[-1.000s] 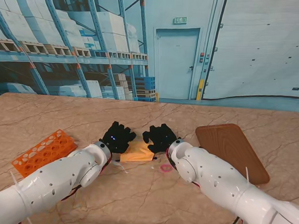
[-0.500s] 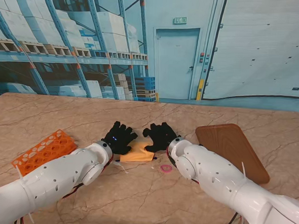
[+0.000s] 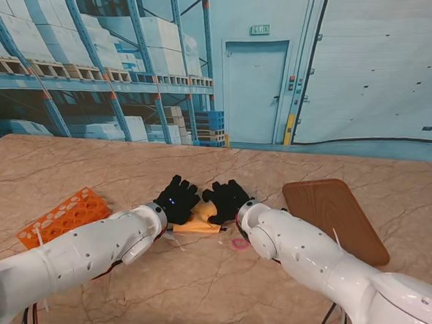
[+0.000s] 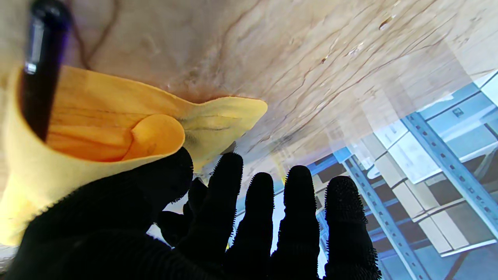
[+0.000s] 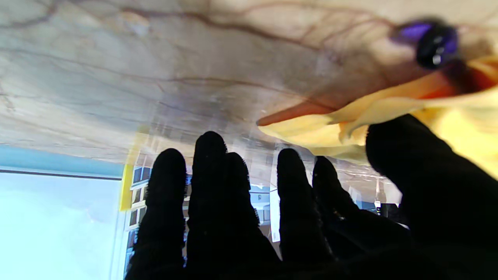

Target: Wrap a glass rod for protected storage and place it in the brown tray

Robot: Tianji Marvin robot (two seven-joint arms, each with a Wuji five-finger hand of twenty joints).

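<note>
both our black-gloved hands, left hand [image 3: 177,198] and right hand [image 3: 226,199], fingers spread, have opened a little wider at the soft yellow cloth [image 3: 198,219] around the dark glass rod [image 4: 41,74].

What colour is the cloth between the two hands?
Yellow. The cloth shows best in the left wrist view.

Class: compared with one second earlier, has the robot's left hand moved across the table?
Yes. The left hand has shifted right, away from the orange rack and closer to the right hand.
</note>
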